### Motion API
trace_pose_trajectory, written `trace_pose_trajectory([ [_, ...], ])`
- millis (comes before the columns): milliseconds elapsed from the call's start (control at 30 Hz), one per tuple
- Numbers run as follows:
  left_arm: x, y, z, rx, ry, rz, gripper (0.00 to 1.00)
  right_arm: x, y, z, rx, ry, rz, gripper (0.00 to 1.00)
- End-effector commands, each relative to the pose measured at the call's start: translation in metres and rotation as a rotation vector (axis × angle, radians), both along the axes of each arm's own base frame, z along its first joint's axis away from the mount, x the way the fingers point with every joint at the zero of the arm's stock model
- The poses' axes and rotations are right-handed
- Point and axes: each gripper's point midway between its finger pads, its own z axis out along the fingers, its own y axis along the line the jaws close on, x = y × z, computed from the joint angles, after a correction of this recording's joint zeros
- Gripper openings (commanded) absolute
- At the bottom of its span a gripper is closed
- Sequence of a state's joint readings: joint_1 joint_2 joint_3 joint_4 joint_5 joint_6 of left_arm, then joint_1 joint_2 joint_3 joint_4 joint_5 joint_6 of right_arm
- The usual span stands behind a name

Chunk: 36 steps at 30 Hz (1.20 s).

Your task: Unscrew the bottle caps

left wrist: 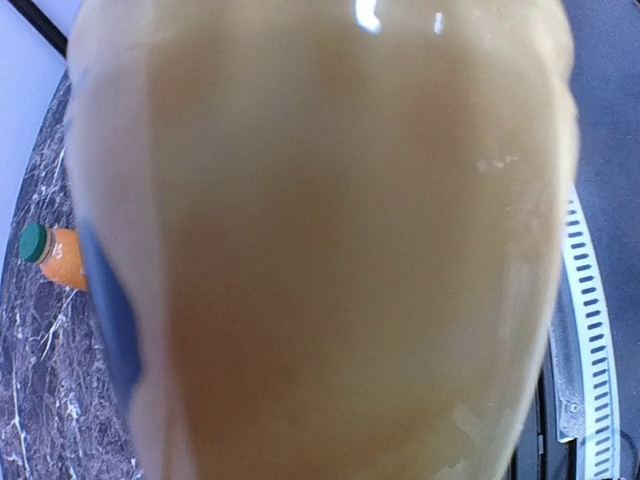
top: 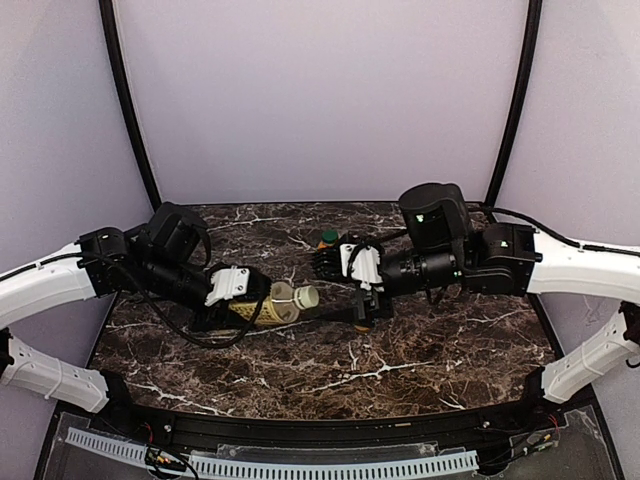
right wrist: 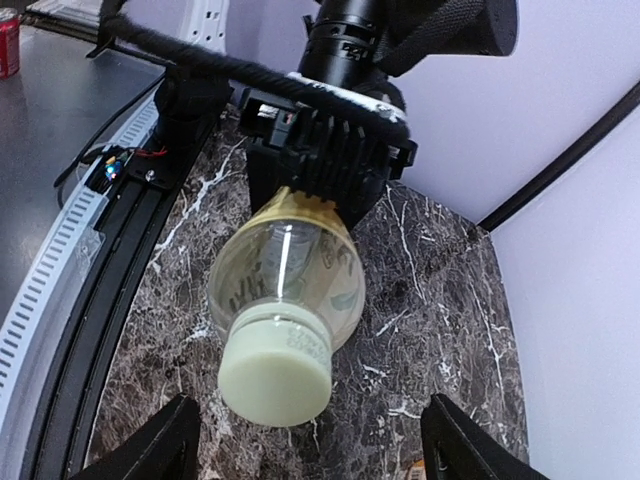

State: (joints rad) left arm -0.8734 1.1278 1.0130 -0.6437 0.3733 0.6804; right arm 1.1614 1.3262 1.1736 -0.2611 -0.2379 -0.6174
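Above the bench (top: 420, 360), my left hand (top: 240, 302) is clamped on the light, probably thin-walled yellow bottle (right wrist: 290, 270), so I should take its small cream cap (right wrist: 277, 377) by the side with my right hand (right wrist: 310, 450), which is spread apart.

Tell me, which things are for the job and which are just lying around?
For the job: yellow bottle in the left hand, its cream cap, open right hand, orange bottle, green cap.
Just lying about: red can.
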Motion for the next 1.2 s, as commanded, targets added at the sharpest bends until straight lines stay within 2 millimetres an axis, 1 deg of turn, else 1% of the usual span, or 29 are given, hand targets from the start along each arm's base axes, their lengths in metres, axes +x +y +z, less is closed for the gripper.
trace_pose_trajectory([
  [0, 0.029, 0.000, 0.020, -0.047, -0.126, 0.120, 0.28, 0.021, 0.003, 0.043, 0.124, 0.183, -0.135, 0.92],
  [33, 0.043, 0.006, 0.016, -0.021, -0.184, 0.178, 0.28, 0.028, 0.003, 0.051, 0.157, 0.265, -0.165, 0.98],
  [67, 0.061, 0.009, 0.023, -0.022, -0.277, 0.235, 0.28, 0.036, 0.003, 0.059, 0.188, 0.349, -0.195, 0.99],
  [100, 0.069, 0.012, 0.020, -0.007, -0.318, 0.263, 0.28, 0.045, 0.003, 0.064, 0.215, 0.437, -0.239, 0.99],
  [133, 0.084, 0.015, 0.030, -0.010, -0.409, 0.313, 0.28, 0.058, 0.004, 0.068, 0.241, 0.518, -0.297, 0.99],
  [167, 0.090, 0.018, 0.027, 0.002, -0.441, 0.331, 0.28, 0.067, 0.005, 0.069, 0.260, 0.608, -0.347, 0.98],
  [200, 0.100, 0.021, 0.037, -0.005, -0.508, 0.368, 0.28, 0.074, 0.007, 0.070, 0.274, 0.683, -0.379, 0.98],
  [233, 0.105, 0.021, 0.040, -0.017, -0.539, 0.385, 0.28, 0.079, 0.008, 0.069, 0.287, 0.761, -0.409, 0.95],
  [267, 0.109, 0.025, 0.042, -0.005, -0.570, 0.406, 0.28, 0.081, 0.011, 0.069, 0.292, 0.804, -0.421, 0.93],
  [333, 0.115, 0.028, 0.046, -0.003, -0.607, 0.431, 0.29, 0.085, 0.016, 0.070, 0.301, 0.866, -0.441, 0.93],
  [433, 0.118, 0.030, 0.048, -0.002, -0.644, 0.445, 0.29, 0.087, 0.021, 0.067, 0.302, 0.909, -0.454, 0.92],
  [600, 0.117, 0.032, 0.046, -0.002, -0.643, 0.443, 0.29, 0.087, 0.024, 0.057, 0.276, 0.928, -0.459, 0.85],
  [867, 0.115, 0.031, 0.045, -0.008, -0.637, 0.436, 0.29, 0.086, 0.033, 0.044, 0.235, 0.946, -0.436, 0.62],
  [933, 0.115, 0.031, 0.046, -0.009, -0.637, 0.435, 0.29, 0.087, 0.034, 0.043, 0.231, 0.944, -0.438, 0.59],
  [967, 0.114, 0.031, 0.046, -0.011, -0.635, 0.433, 0.29, 0.087, 0.034, 0.043, 0.231, 0.941, -0.438, 0.56],
  [1000, 0.114, 0.031, 0.045, -0.010, -0.635, 0.433, 0.29, 0.088, 0.034, 0.043, 0.232, 0.936, -0.436, 0.51],
  [1167, 0.113, 0.030, 0.045, -0.012, -0.628, 0.426, 0.29, 0.084, 0.033, 0.048, 0.234, 0.912, -0.405, 0.20],
])
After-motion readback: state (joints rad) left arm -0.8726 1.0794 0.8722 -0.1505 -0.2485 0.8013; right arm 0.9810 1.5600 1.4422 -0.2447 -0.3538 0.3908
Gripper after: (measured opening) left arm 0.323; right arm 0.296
